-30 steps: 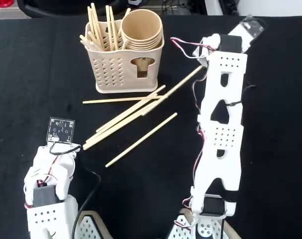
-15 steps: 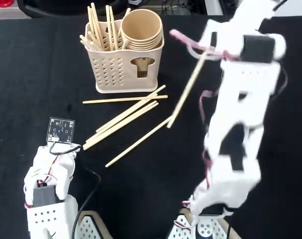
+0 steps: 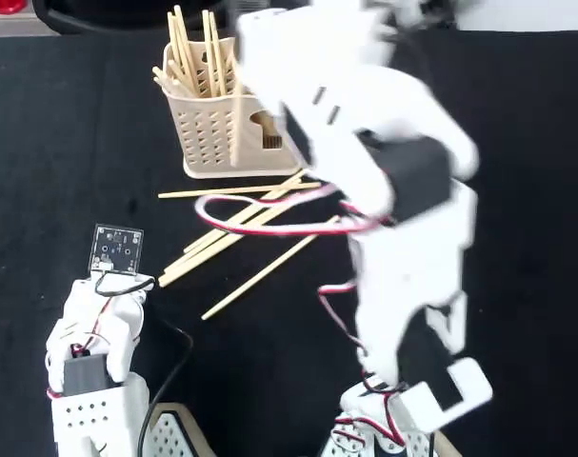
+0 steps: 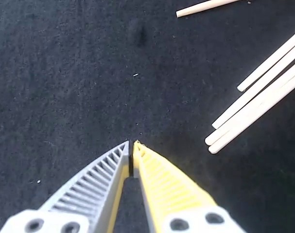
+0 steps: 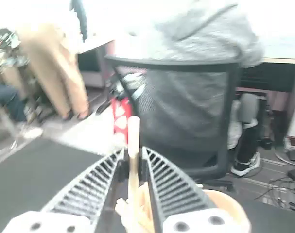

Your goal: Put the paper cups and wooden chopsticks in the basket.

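The right gripper (image 5: pixel 132 154) is pinched narrowly on a single chopstick (image 5: pixel 133 133), which stands upright between the ribbed fingers with its top end poking out above them. Just beneath it the wrist view catches the rim of the paper cups (image 5: pixel 228 203), already stacked in the basket (image 3: pixel 210 143), so the stick looks to be hanging over the container rather than over the table (image 3: pixel 60 162). A second ago this same stick lay low on the cloth at the edge of the pile; half a second ago it dangled slantwise in mid-air; now the right arm (image 3: pixel 365 143) has swung up and across, covering the cup side of the basket from above. That suggests the carry is nearly done and what remains is to line the stick up with the chopstick compartment (not the cups) and let go. The loose chopsticks (image 3: pixel 236 227) on the table have not shifted: one lying crosswise just beside the basket, a small bundle, one apart. The left gripper (image 4: pixel 131 143) rests with its jaws pressed together on nothing, near the ends of that bundle, unmoved throughout.
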